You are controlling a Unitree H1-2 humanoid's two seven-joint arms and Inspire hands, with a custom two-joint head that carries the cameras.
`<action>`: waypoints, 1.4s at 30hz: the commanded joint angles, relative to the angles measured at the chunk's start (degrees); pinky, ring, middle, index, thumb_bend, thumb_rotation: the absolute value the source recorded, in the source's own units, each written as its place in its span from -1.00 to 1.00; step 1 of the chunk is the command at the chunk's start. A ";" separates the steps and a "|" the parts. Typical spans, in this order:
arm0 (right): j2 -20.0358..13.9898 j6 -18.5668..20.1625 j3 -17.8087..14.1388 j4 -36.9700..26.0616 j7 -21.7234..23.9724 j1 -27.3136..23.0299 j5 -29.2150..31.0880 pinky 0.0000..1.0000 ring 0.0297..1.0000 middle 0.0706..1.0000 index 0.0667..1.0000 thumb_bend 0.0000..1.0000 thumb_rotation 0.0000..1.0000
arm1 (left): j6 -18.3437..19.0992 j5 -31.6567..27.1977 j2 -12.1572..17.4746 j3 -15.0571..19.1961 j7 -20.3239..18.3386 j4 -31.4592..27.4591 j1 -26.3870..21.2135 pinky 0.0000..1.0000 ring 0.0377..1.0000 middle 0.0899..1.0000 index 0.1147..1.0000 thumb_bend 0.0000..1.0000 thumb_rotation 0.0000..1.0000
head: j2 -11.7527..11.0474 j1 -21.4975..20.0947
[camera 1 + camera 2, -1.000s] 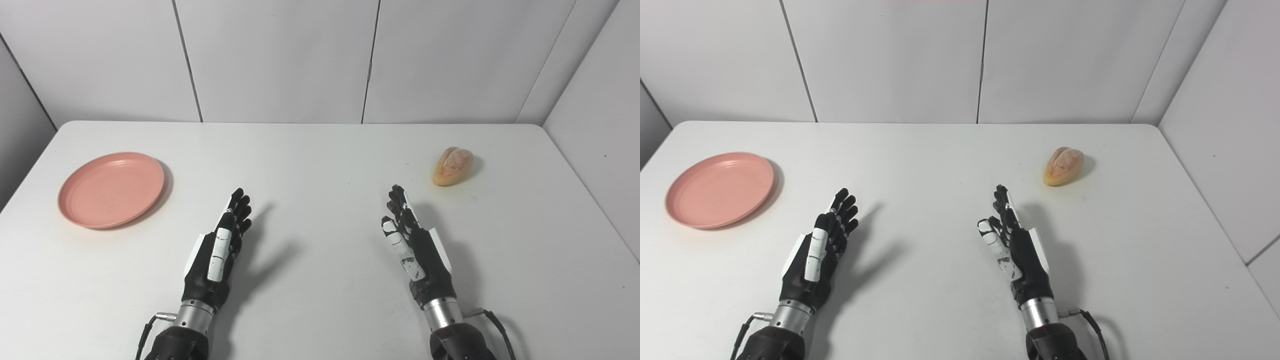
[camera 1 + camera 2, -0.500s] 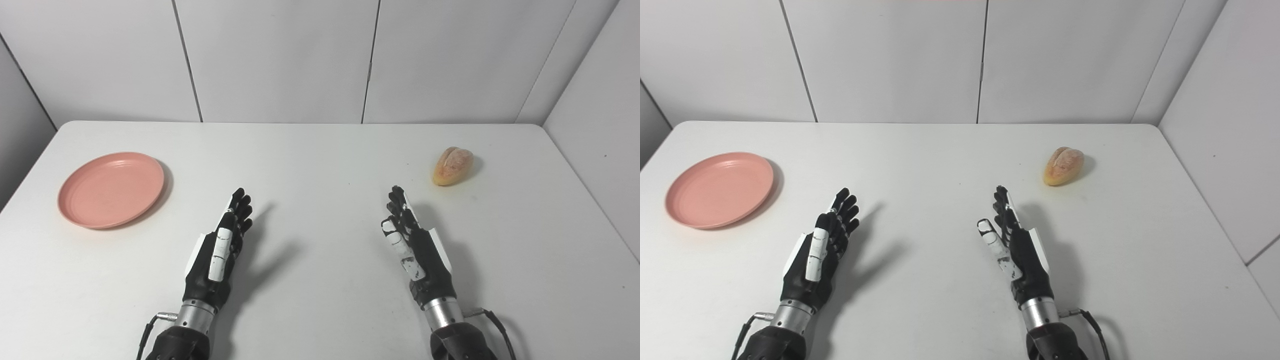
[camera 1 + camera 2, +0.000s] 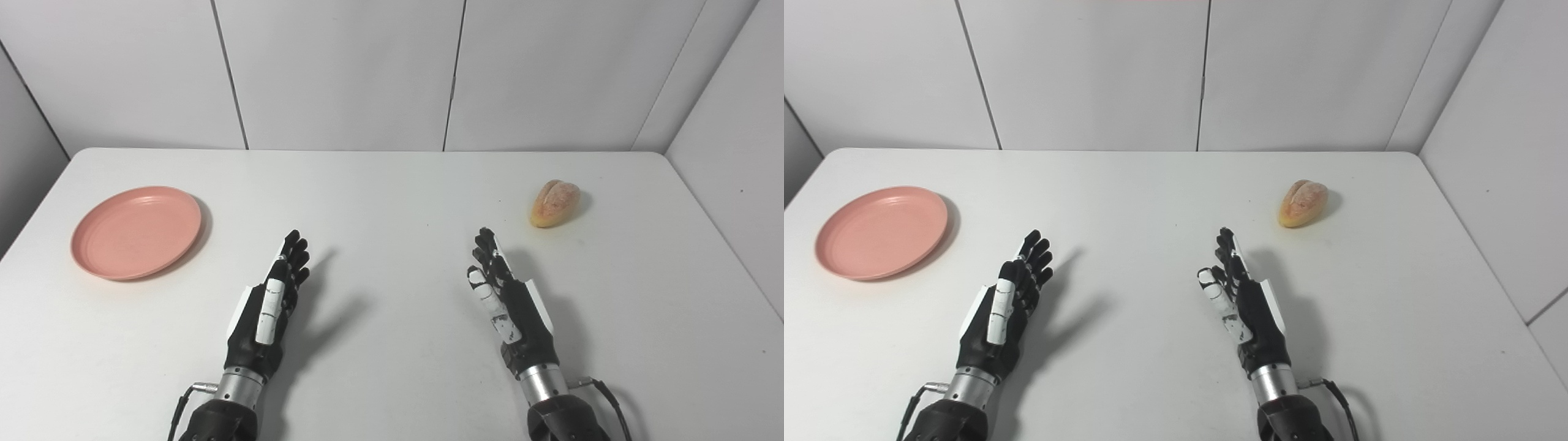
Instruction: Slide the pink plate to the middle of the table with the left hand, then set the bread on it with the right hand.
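At 9 o'clock the pink plate (image 3: 136, 232) and at 2 o'clock the bread (image 3: 555, 203) sit untouched, left hand (image 3: 266, 309) and right hand (image 3: 509, 307) unchanged since a second ago—fingers extended, empty—so task not started.

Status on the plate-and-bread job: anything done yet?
Done: nothing. The pink plate sits at the table's left side, not the middle, and it is bare. In hand: nothing; the left hand and right hand are both open near the front edge, touching neither item. Left: slide the plate to the middle, then move the bread from the right side onto it.
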 commanded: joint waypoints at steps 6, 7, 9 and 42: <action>-0.50 -1.15 0.42 -2.47 -0.02 -0.67 -1.51 0.93 1.00 1.00 1.00 0.34 0.70 | -2.92 0.52 -0.64 -0.09 0.27 -1.69 -1.16 1.00 1.00 1.00 1.00 0.40 1.00 | -0.01 -0.03; -0.59 -1.57 0.45 -2.52 -0.03 -0.63 -1.83 0.97 1.00 1.00 1.00 0.34 0.71 | -3.47 0.83 -0.65 -0.11 0.38 -1.61 -1.14 1.00 1.00 1.00 1.00 0.41 1.00 | -0.01 -0.03; -0.73 -2.16 0.43 -2.73 0.09 -0.56 -2.01 1.00 1.00 1.00 1.00 0.33 0.72 | -4.74 1.48 -0.82 -0.10 0.69 -1.43 -1.01 1.00 1.00 1.00 1.00 0.41 1.00 | -0.01 -0.04; -4.23 -12.31 -0.74 -1.74 1.48 1.57 0.70 1.00 1.00 1.00 1.00 0.19 0.71 | -10.33 5.86 -4.96 -2.69 3.47 -0.26 0.89 1.00 1.00 1.00 1.00 0.51 1.00 | -6.87 11.13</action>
